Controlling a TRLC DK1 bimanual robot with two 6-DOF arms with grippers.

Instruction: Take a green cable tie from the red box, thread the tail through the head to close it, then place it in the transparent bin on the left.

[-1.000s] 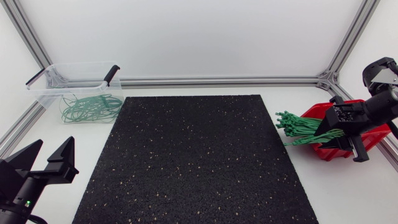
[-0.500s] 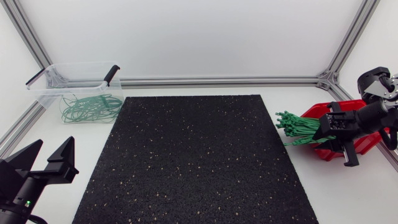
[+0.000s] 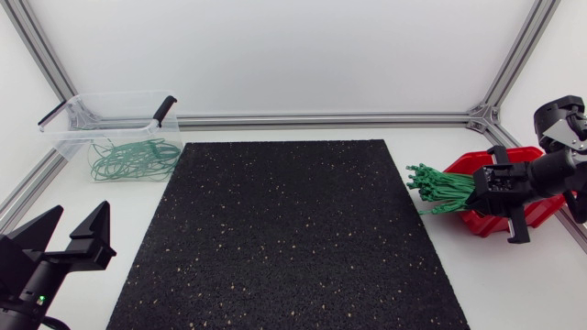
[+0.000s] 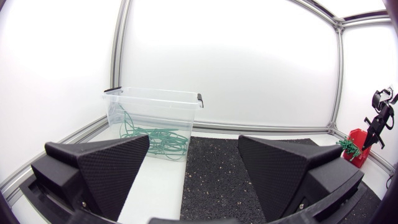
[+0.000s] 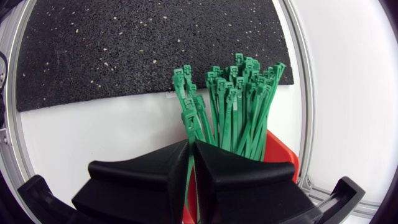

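Observation:
A bundle of green cable ties (image 3: 441, 189) fans out of the red box (image 3: 519, 155) at the table's right, heads toward the mat. In the right wrist view the ties (image 5: 239, 99) stand just ahead of my right gripper (image 5: 191, 146), whose fingers are pressed together on one green tie (image 5: 186, 102) at the bundle's edge, over the red box (image 5: 281, 153). From above, my right gripper (image 3: 481, 194) sits at the box's near-left corner. My left gripper (image 3: 64, 240) rests open and empty at the front left. The transparent bin (image 3: 69, 137) at the back left holds several closed ties (image 3: 134, 158).
A black speckled mat (image 3: 293, 229) covers the table's middle. Aluminium frame rails (image 3: 321, 119) run along the back and sides. In the left wrist view the bin (image 4: 155, 118) stands ahead of the open left gripper (image 4: 194, 142), with the mat (image 4: 217, 168) beside it.
My right gripper has closed its fingers on a tie at the box and shifted slightly inward over the box. The left arm has stayed still.

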